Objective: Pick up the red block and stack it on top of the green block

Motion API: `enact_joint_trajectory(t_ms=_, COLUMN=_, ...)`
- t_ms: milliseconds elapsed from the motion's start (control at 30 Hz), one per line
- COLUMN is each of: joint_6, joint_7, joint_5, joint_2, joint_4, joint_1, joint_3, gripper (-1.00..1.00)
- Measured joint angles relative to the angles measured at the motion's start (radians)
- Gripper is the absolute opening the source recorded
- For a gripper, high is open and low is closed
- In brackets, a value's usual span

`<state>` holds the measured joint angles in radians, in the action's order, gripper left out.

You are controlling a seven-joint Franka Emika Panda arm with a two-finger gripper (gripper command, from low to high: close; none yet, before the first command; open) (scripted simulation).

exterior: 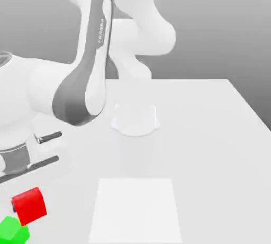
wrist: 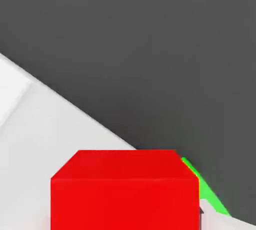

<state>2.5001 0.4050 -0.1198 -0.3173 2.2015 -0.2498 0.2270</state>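
Plainly, the red block (exterior: 30, 206) is a small cube with smooth, matte, flat-coloured faces and crisp straight edges. The fingers (wrist: 216, 218) are closed on it, pale shapes showing at two opposite sides of the cube in the hand view, with a dark edge along one of them. They are apart only by the block's own width, and the block sits between them, at the near left of the exterior view, its faces turned at a slant there.

Nearer and a little further left is the green block (exterior: 11, 231), an equally plain, smooth cube, partly covered by the red one in both views; whether the two touch, I cannot tell.

Around them spreads the bench (exterior: 211, 158), pale, even and without grain. To the right of the blocks, on the near side, lies a flat white square patch (exterior: 135, 211) with straight edges. The arm (exterior: 77, 97), smooth white shells with a rounded dark grey section, reaches across the far left.
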Motion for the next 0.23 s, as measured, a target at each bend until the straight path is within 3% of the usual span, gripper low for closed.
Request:
enact_joint_trajectory(t_ms=100, joint_6=0.074, joint_7=0.045, joint_5=-0.033, joint_2=-0.086, joint_4=-0.016, joint_1=-0.031, joint_3=-0.018, gripper=-1.0)
enact_joint_trajectory(t_ms=133, joint_6=0.101, joint_7=0.055, joint_5=-0.045, joint_2=-0.116, joint_4=-0.019, joint_1=-0.039, joint_3=-0.026, gripper=1.0)
enact_joint_trajectory(t_ms=233, joint_6=0.101, joint_7=0.055, joint_5=-0.045, joint_2=-0.116, joint_4=-0.019, joint_1=-0.039, joint_3=-0.026, gripper=1.0)
